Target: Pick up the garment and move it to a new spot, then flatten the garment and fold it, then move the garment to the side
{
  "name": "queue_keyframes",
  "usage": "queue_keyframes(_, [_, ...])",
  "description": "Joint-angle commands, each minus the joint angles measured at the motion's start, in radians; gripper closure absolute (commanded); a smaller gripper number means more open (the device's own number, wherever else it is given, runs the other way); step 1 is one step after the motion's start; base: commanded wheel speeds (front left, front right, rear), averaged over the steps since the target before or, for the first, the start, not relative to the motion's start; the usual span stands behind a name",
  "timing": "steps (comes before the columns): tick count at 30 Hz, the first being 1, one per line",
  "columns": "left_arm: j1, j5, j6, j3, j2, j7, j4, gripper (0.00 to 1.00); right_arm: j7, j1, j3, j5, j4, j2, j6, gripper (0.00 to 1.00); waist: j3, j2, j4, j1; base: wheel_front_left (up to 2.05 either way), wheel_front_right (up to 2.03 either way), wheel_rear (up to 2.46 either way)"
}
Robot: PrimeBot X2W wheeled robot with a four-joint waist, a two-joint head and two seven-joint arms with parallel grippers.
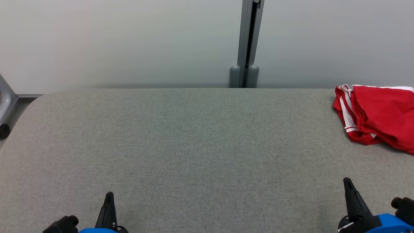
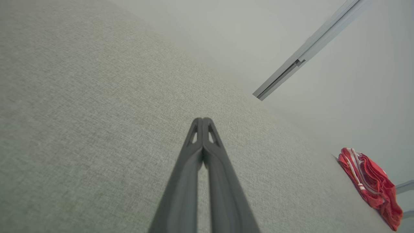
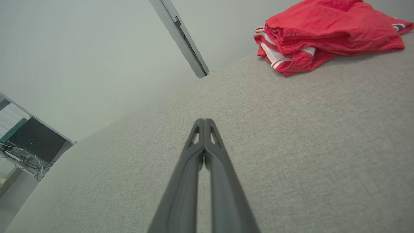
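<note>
Garment lies folded at the desk's far right. We see our left tool and right tool pinched closed, empty.

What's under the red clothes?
The red garment lies folded on the grey fabric table, which shows beside it. Whatever is right beneath its folds is covered, so I cannot tell.

garment, ahead-right of right gripper, cropped at frame edge; left gripper body cut off at bottom, right too; shelf clutter too small to identify
</note>
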Motion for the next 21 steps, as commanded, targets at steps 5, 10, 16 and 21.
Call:
queue_keyframes(5, [-0.044, -0.089, -0.006, 0.020, 0.001, 0.023, -0.027, 1.00, 0.014, -0.043, 0.002, 0.103, -0.006, -0.007, 0.000, 1.00, 0.000, -0.0001, -0.003, 0.0000, 0.00, 0.00, 0.00])
queue_keyframes(10, [-0.054, -0.155, -0.007, 0.031, 0.000, 0.041, -0.035, 1.00, 0.024, -0.054, 0.003, 0.179, -0.001, -0.008, 0.000, 1.00, 0.001, -0.0001, -0.005, 0.0000, 0.00, 0.00, 0.00])
queue_keyframes(16, [-0.065, -0.232, -0.008, 0.043, -0.001, 0.062, -0.044, 1.00, 0.035, -0.065, 0.005, 0.265, 0.004, -0.008, 0.000, 1.00, 0.002, -0.0001, -0.008, 0.0000, 0.00, 0.00, 0.00])
queue_keyframes(21, [-0.073, -0.291, -0.009, 0.052, -0.002, 0.079, -0.051, 1.00, 0.044, -0.074, 0.006, 0.333, 0.009, -0.009, 0.000, 1.00, 0.002, -0.0001, -0.011, 0.0000, 0.00, 0.00, 0.00])
